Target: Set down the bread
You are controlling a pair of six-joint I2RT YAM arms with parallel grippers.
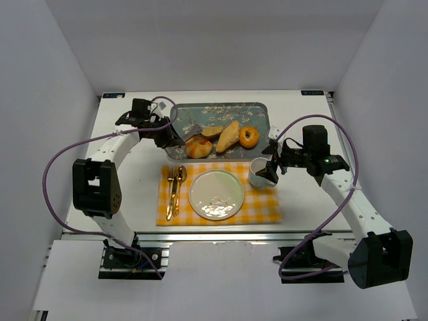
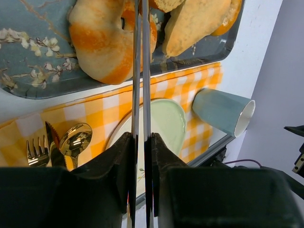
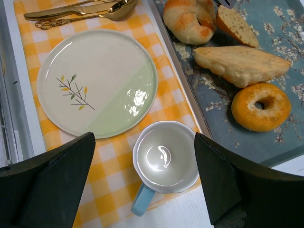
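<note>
Several breads lie on the blue flowered tray [image 1: 200, 114]: a round bun [image 1: 198, 147], a slice [image 1: 212, 130], a long pastry [image 1: 229, 136] and a donut [image 1: 249, 136]. My left gripper [image 1: 164, 134] is at the tray's left end, shut on thin metal tongs [image 2: 141, 71]. Their two blades run nearly closed across the bun [image 2: 99, 42], and their tips are by the slice. The pale green plate [image 1: 215, 194] sits bare on the yellow checked placemat [image 1: 267, 207]. My right gripper [image 1: 271, 170] is open, above the blue mug [image 3: 166, 154].
Gold cutlery [image 1: 175, 190] lies on the placemat left of the plate. The mug [image 1: 259, 175] stands on the placemat's far right corner, next to the tray's near edge. White walls enclose the table on three sides.
</note>
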